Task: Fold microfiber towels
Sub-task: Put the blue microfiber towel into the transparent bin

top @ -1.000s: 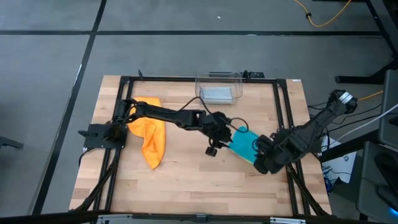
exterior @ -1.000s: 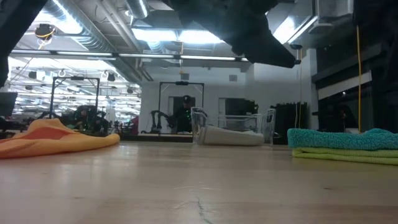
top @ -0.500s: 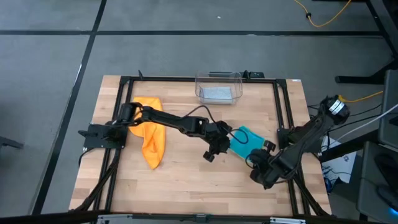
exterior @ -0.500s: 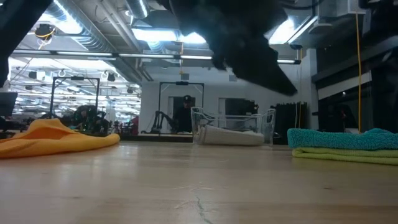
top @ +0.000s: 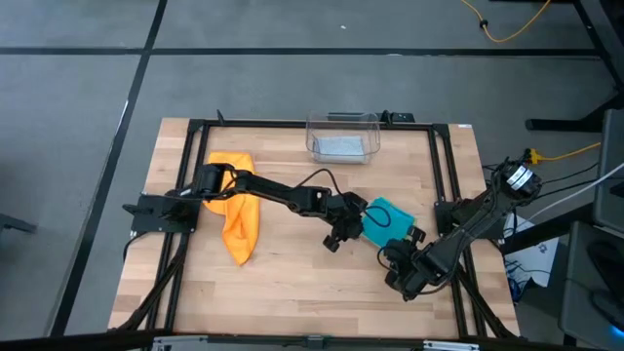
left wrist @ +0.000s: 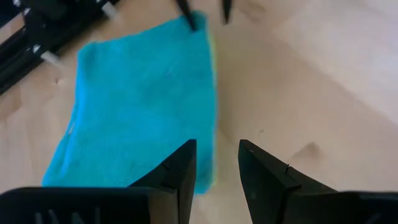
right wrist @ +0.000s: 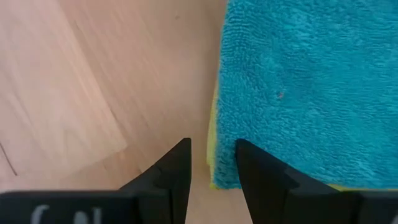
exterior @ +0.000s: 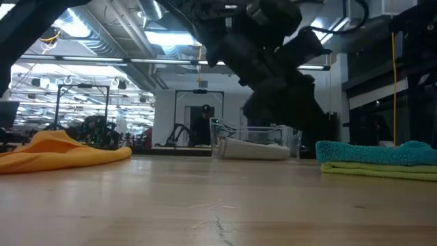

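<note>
A folded teal towel (top: 387, 218) lies flat on a folded lime green towel (exterior: 377, 171) at the table's right middle; the stack also shows in the low view (exterior: 375, 151). The lime edge (right wrist: 213, 144) peeks out under the teal towel (right wrist: 298, 81). A crumpled orange towel (top: 239, 213) lies at the left. A light grey towel (top: 340, 146) lies in the clear bin. My left gripper (top: 333, 241) hovers just left of the stack, narrowly open and empty. My right gripper (top: 413, 237) is at the stack's near right corner, narrowly open and empty; its fingertips show in the left wrist view (left wrist: 207, 12).
The clear plastic bin (top: 342, 125) stands at the far middle of the table. Black frame rails (top: 444, 166) run along the table's sides. Bare wood lies between the orange towel and the stack, and along the near edge (top: 302, 292).
My right gripper has drawn back off the teal towel toward the table's near edge, and its arm has swung nearer, so more of the teal towel shows. My left gripper has stayed beside the stack and dropped a little. The towels have not moved.
</note>
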`<state>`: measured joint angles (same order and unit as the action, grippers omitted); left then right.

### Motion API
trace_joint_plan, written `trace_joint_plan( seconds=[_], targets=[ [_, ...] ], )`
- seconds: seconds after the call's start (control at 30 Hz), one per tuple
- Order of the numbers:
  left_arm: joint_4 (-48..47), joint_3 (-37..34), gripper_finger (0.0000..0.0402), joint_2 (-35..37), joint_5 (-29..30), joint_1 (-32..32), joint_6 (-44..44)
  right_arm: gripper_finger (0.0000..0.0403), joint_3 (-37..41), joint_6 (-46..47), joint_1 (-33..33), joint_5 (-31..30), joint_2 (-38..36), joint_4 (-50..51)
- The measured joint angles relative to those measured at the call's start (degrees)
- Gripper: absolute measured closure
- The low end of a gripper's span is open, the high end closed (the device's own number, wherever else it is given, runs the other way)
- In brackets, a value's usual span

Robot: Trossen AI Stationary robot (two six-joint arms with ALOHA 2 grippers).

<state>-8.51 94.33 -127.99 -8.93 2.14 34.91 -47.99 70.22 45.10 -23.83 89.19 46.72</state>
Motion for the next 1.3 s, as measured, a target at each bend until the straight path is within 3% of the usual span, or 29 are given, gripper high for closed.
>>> trace_joint_plan(
  seconds=[0.33, 0.7, 1.3],
  targets=[
    [2.0, 0.5, 0.029, -2.0, 2.4, -1.5, -1.4, 0.0274, 0.0, 0.2, -1.1, 0.0, 0.9, -0.4],
    [1.4, 0.5, 0.0257, -1.9, 0.4, -1.5, -1.8, 0.0274, 0.0, 0.3, -1.1, 0.3, 0.9, -0.2],
    [4.7, 0.5, 0.0261, -4.4, 2.2, -1.2, -3.0, 0.0279, 3.5, 4.3, -1.1, 3.0, 1.2, -2.7]
  ],
)
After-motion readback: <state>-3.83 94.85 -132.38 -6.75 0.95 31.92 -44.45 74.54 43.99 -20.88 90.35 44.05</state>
